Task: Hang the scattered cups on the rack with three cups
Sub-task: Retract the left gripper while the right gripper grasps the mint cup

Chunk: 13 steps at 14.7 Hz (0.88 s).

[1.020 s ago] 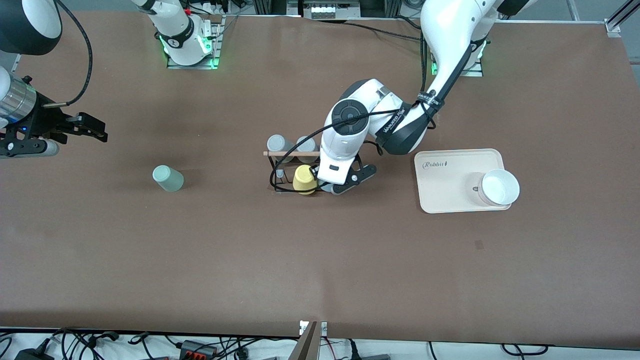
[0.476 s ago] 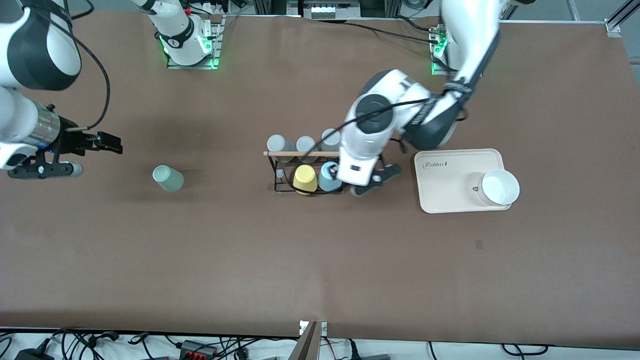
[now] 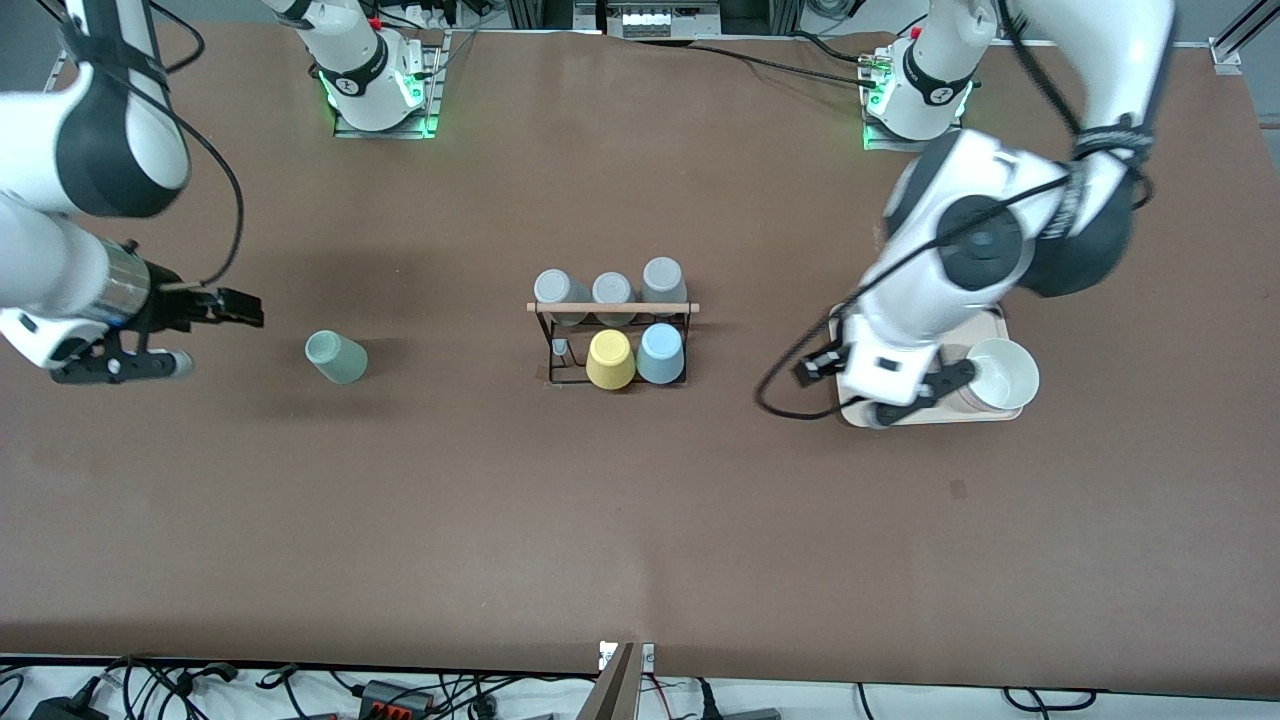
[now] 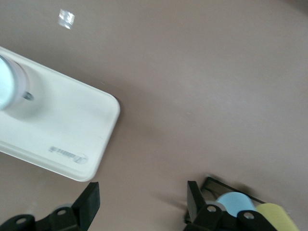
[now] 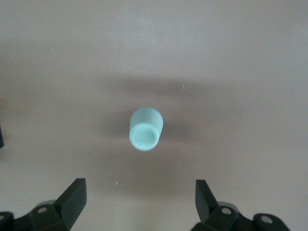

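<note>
The black wire rack [image 3: 548, 345] with a wooden top bar stands mid-table. The light blue cup [image 3: 661, 353] hangs on it beside a yellow cup [image 3: 611, 359], with three grey cups [image 3: 612, 289] on the row farther from the camera. The mint green cup [image 3: 336, 357] sits on the table toward the right arm's end. My right gripper [image 3: 210, 335] is open and empty beside it; its wrist view shows the mint green cup [image 5: 146, 129] ahead of the gripper [image 5: 139, 197]. My left gripper [image 3: 878, 400] is open and empty over the tray's edge; its wrist view [image 4: 142, 202] shows the light blue cup [image 4: 238, 202].
A cream tray [image 3: 900, 340] with a white bowl [image 3: 1000, 373] on it lies toward the left arm's end of the table. The left wrist view shows the tray [image 4: 57, 130], the bowl [image 4: 7, 86] and the rack's corner [image 4: 211, 183].
My left gripper let go of the light blue cup on the rack and swung away to over the tray. My right gripper moved closer to the mint green cup.
</note>
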Available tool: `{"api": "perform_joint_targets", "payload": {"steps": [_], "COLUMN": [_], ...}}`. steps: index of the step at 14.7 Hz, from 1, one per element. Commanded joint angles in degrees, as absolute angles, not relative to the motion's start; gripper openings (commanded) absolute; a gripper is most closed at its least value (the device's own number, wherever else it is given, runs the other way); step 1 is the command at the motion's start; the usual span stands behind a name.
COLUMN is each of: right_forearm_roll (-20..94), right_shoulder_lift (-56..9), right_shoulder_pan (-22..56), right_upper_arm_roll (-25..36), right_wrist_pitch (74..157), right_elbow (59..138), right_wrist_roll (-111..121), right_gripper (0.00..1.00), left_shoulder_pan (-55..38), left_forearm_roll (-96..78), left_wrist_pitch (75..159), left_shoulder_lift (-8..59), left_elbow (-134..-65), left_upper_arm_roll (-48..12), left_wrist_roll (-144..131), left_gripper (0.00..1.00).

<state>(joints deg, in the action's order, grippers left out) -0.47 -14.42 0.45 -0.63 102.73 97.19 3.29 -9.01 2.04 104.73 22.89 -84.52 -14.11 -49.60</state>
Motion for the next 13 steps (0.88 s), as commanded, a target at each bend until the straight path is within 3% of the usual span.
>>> {"api": "perform_joint_targets", "payload": {"steps": [1,6,13], "right_forearm_roll": [-0.44,-1.23,-1.23], "right_shoulder_lift": [-17.13,-17.58,-18.37], "right_shoulder_pan": [0.62,1.84,3.6], "right_upper_arm_roll": [-0.53,-0.44,-0.44], "right_wrist_pitch": [107.91,119.42,131.38], "right_elbow": [99.22,108.43,117.85], "right_wrist_roll": [1.77,-2.9,-8.52], "right_gripper": [1.0,1.0,1.0], "left_shoulder_pan": [-5.99,0.61,0.62], "left_forearm_roll": [3.25,3.16,2.2], "left_wrist_pitch": [105.12,105.03,98.63], "left_shoulder_lift": [15.31,6.96,-1.66], "left_elbow": [-92.18,-99.39,-101.95], "left_upper_arm_roll": [-14.5,-14.07,-3.97], "left_wrist_roll": [-43.26,-28.07,-5.92], "left_gripper": [0.82,0.87,0.98]}}
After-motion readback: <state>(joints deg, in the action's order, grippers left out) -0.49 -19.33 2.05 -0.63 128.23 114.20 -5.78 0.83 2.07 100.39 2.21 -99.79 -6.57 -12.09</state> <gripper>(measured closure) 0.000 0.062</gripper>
